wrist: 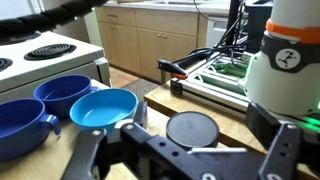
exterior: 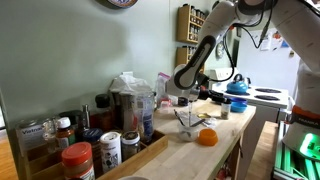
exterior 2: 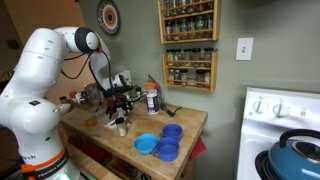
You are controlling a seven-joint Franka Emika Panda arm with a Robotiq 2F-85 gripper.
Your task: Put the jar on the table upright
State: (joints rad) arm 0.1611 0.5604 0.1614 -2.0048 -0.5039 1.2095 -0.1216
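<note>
The jar, clear glass with a round black lid [wrist: 191, 131], stands lid up on the light wooden table [wrist: 160, 98]. It also shows in both exterior views [exterior: 186, 122] [exterior 2: 120, 127]. My gripper [wrist: 207, 122] is right above it with a black finger on each side of the lid. There is a gap between the lid and both fingers, so the gripper is open. In both exterior views the gripper [exterior: 184, 101] [exterior 2: 119, 110] hangs just over the jar, above the table [exterior: 226, 130] [exterior 2: 186, 124].
Blue bowls [wrist: 70, 100] [exterior 2: 162, 143] sit close by on the table, and an orange ball [exterior: 207, 137] lies near the jar. Spice jars and a box [exterior: 90, 150] crowd one end. A white stove [exterior 2: 285, 120] with a blue kettle [exterior 2: 297, 157] adjoins the table.
</note>
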